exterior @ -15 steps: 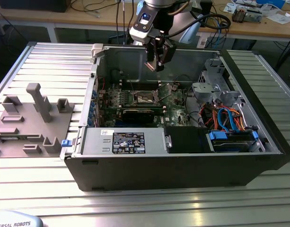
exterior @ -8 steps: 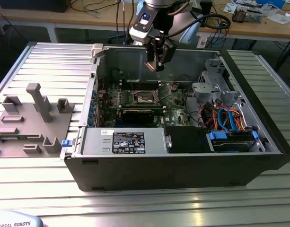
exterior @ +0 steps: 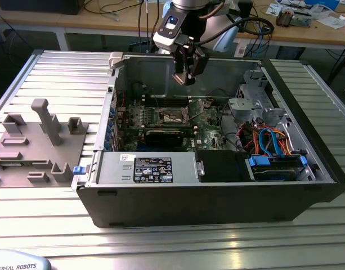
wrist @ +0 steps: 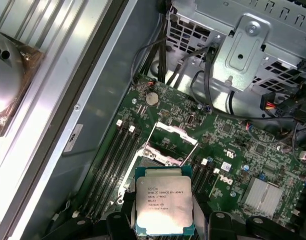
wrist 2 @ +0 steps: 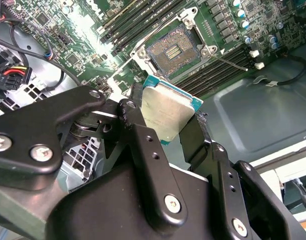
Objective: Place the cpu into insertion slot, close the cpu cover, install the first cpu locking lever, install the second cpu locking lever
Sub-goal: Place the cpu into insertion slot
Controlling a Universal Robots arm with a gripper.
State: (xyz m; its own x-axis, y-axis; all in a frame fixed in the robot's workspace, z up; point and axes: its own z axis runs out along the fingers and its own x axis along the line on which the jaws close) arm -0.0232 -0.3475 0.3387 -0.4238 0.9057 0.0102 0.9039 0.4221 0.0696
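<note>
My gripper hangs inside the open computer case, above the green motherboard. In both wrist views its black fingers are shut on the edges of the cpu, a flat square chip with a silver top. The chip is held in the air, tilted, a short way off the insertion slot. That slot lies bare, its dark contact field showing. The cpu cover, a thin silver frame, stands swung up and open at the slot's right side.
Long black memory slots flank the slot on both sides. A metal drive cage and bundled cables fill the case at the exterior view's right. A grey parts fixture sits on the table beside the case.
</note>
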